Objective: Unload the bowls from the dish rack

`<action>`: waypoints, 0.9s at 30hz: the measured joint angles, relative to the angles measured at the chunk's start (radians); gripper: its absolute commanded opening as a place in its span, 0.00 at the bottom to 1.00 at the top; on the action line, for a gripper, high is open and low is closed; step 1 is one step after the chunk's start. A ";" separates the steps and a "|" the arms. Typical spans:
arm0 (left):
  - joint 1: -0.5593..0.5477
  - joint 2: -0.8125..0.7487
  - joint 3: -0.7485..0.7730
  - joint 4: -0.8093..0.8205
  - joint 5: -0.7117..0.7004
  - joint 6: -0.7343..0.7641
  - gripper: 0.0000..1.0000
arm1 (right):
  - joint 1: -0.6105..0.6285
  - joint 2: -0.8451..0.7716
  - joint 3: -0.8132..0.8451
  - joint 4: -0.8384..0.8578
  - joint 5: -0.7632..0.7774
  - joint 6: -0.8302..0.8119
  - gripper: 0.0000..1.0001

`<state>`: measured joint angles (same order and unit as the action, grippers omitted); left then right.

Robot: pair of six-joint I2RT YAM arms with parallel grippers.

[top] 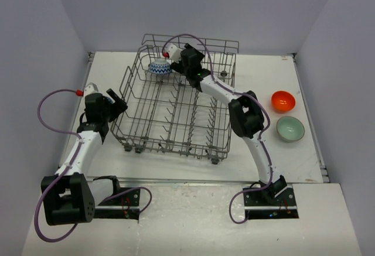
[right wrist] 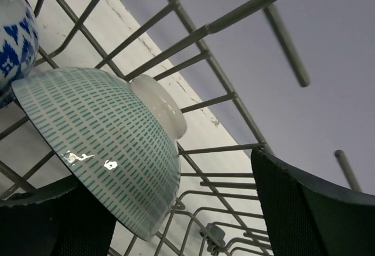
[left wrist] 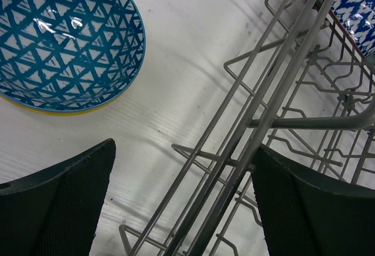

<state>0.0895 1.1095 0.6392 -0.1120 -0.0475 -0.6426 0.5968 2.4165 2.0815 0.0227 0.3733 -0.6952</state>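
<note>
The grey wire dish rack [top: 176, 112] stands mid-table. My right gripper [top: 174, 66] reaches into the middle of its back side beside a blue-and-white bowl [top: 159, 67]. In the right wrist view the gripper [right wrist: 181, 180] is open, and a tilted white bowl with green dashes [right wrist: 111, 150] lies between the fingers against the left finger [right wrist: 53, 221]. The blue-and-white bowl [right wrist: 12, 45] is just beyond it. My left gripper [top: 119, 105] is open and empty at the rack's left side. In its own view [left wrist: 184, 150] it straddles the rack's wire wall [left wrist: 263, 121].
A blue triangle-patterned bowl with a yellow rim [left wrist: 58, 39] sits on the table left of the rack. An orange-red bowl [top: 282, 99] and a pale mint bowl [top: 290, 128] sit on the table to the right. White walls close in the sides and back.
</note>
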 measured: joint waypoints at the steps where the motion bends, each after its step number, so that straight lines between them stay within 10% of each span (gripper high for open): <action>1: 0.000 0.003 0.000 0.001 0.002 0.000 0.93 | -0.003 0.013 0.000 0.004 0.004 -0.005 0.81; 12: 0.000 0.011 -0.023 0.056 0.011 0.000 0.93 | 0.010 0.090 -0.002 0.149 0.065 -0.058 0.00; 27: 0.000 0.006 -0.036 0.085 0.011 -0.001 0.93 | 0.002 0.008 -0.156 0.301 0.076 0.084 0.00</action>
<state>0.0895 1.1160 0.6033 -0.0273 -0.0368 -0.6434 0.5991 2.4245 1.9255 0.3237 0.4488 -0.6117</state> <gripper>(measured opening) 0.928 0.147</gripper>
